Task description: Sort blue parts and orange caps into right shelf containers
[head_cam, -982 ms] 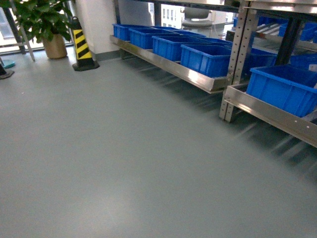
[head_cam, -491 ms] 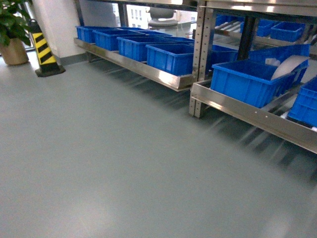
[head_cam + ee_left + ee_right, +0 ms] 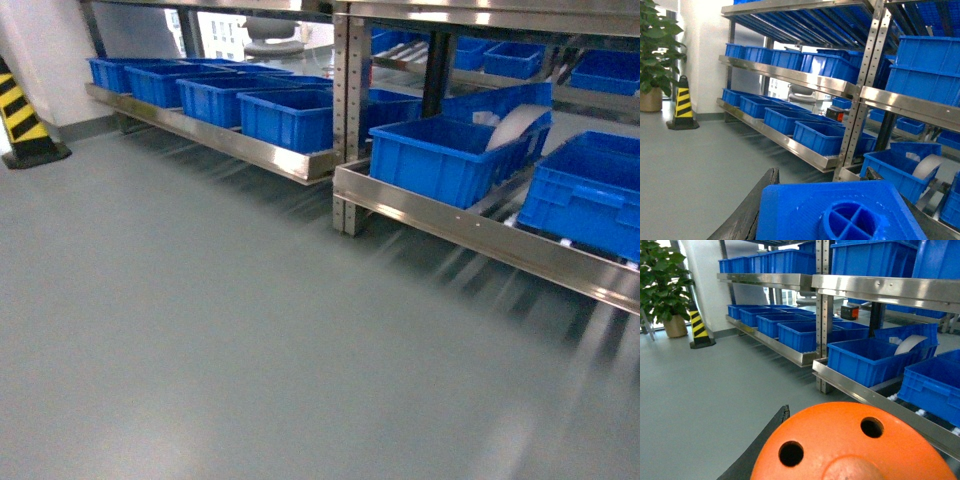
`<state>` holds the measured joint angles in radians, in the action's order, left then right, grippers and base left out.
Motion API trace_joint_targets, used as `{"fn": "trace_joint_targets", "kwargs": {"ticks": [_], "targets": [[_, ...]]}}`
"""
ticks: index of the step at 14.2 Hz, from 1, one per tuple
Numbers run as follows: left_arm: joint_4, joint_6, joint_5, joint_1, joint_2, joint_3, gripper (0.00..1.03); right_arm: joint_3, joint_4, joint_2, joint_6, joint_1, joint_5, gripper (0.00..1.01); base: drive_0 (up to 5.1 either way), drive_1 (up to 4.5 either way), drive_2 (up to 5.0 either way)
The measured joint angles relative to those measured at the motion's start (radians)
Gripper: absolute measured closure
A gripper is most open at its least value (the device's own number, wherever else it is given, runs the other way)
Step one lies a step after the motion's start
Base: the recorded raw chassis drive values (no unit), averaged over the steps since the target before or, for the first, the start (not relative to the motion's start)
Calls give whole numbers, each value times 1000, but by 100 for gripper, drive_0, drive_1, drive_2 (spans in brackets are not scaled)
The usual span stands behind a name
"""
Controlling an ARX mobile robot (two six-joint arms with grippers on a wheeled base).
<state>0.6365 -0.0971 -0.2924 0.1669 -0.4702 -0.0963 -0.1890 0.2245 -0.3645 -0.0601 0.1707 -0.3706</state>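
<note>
Left hand [image 3: 805, 220] carries a blue part [image 3: 835, 210], seen close at the bottom of the left wrist view: a flat blue face with a round socket divided by a cross, and a dark finger [image 3: 747, 215] edging its left side. Right hand [image 3: 805, 460] likewise carries an orange cap [image 3: 850, 445], a rounded orange dome with two small holes that fills the bottom of the right wrist view, a dark finger [image 3: 765, 440] showing at its left. Both hands appear closed on their pieces, though the right hand's far finger is hidden behind the cap. Neither hand shows in the head view.

Beyond the two pieces stands a steel shelf rack [image 3: 345, 120] with perforated uprights. Right of the nearest upright, on the lowest level, sits a blue crate [image 3: 440, 160] with a pale curved sheet [image 3: 515, 125] leaning inside it, and another blue crate [image 3: 585, 205] just beside it to the right. Left of the upright a row of blue crates [image 3: 200, 95] runs along the low shelf toward the wall. Past the far end of that row, a yellow-and-black striped cone [image 3: 25, 120] stands on the grey floor [image 3: 200, 320], and a potted plant [image 3: 665, 285] stands just beyond the cone.
</note>
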Motion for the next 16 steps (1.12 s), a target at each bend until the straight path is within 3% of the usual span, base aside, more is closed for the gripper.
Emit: {"fn": "trace_joint_targets", "kwargs": {"ticks": [16], "targets": [[0, 0, 0, 0, 0, 0, 59, 0, 0, 0, 0, 0, 0, 59, -147, -147, -147]]}}
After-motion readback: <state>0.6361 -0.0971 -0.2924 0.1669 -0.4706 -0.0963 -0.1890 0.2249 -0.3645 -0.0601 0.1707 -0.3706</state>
